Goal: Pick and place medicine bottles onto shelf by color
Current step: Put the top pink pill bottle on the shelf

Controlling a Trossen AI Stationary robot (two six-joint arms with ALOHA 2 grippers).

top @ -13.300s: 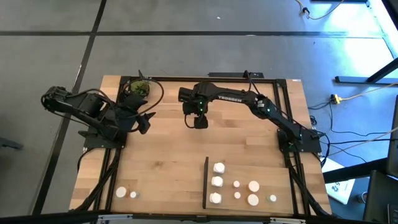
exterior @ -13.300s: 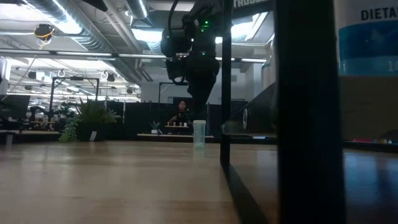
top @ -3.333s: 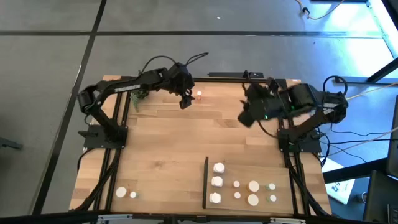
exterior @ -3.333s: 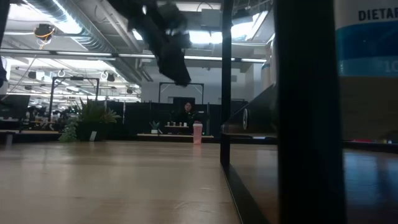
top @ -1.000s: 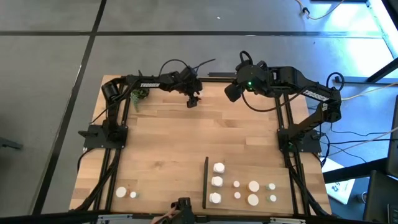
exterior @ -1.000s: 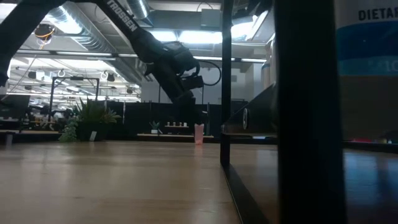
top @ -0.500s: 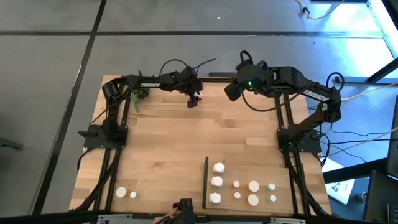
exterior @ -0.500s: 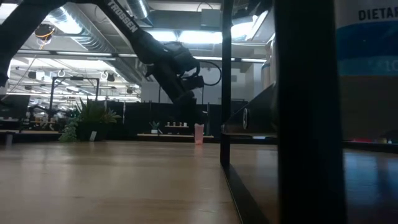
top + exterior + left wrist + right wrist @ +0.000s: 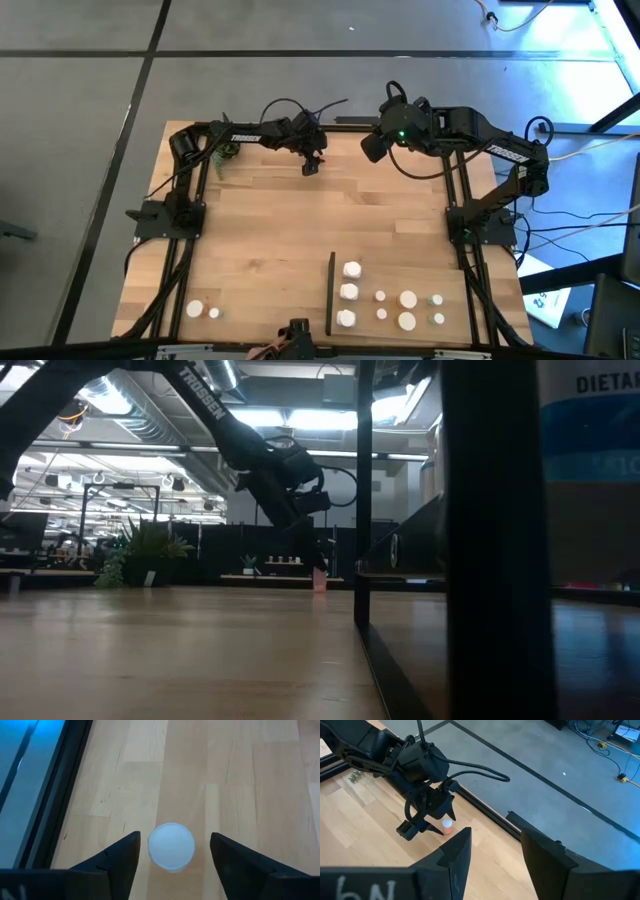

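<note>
White-capped pinkish bottle (image 9: 311, 167) stands upright on the desk (image 9: 260, 240) near the far edge, roughly mid-width; in the left wrist view it shows as a round cap (image 9: 171, 846) seen from straight above. Low view shows it (image 9: 319, 581) pinkish, standing on the wood.

Left pincer (image 9: 310, 163) is down over that bottle, fingers (image 9: 114, 856) either side of it with a visible gap on both sides, so apart and not gripping. Left arm reaches along the far edge from the far-left corner.

Right pincer (image 9: 372, 148) hangs above the far edge, to the right of the left one, not touching anything. Its fingers (image 9: 456, 851) are parted with nothing between them. Its wrist camera looks across at the left pincer (image 9: 427, 822) and the bottle (image 9: 447, 825) under it.

Shelf (image 9: 400, 270) sits at the near-right part of the desk, black strip (image 9: 330, 293) along its left side. On it: three larger white bottles (image 9: 348, 292) in a column just beside the strip, then smaller white ones (image 9: 381, 305) and two larger (image 9: 408, 299) further right, with two white-capped green ones (image 9: 437, 309) nearest the right edge.

Two more white bottles (image 9: 204, 310) stand at the near-left corner of the desk, off the shelf.

Small plant (image 9: 227, 152) at the far-left corner, next to the left arm's base.
</note>
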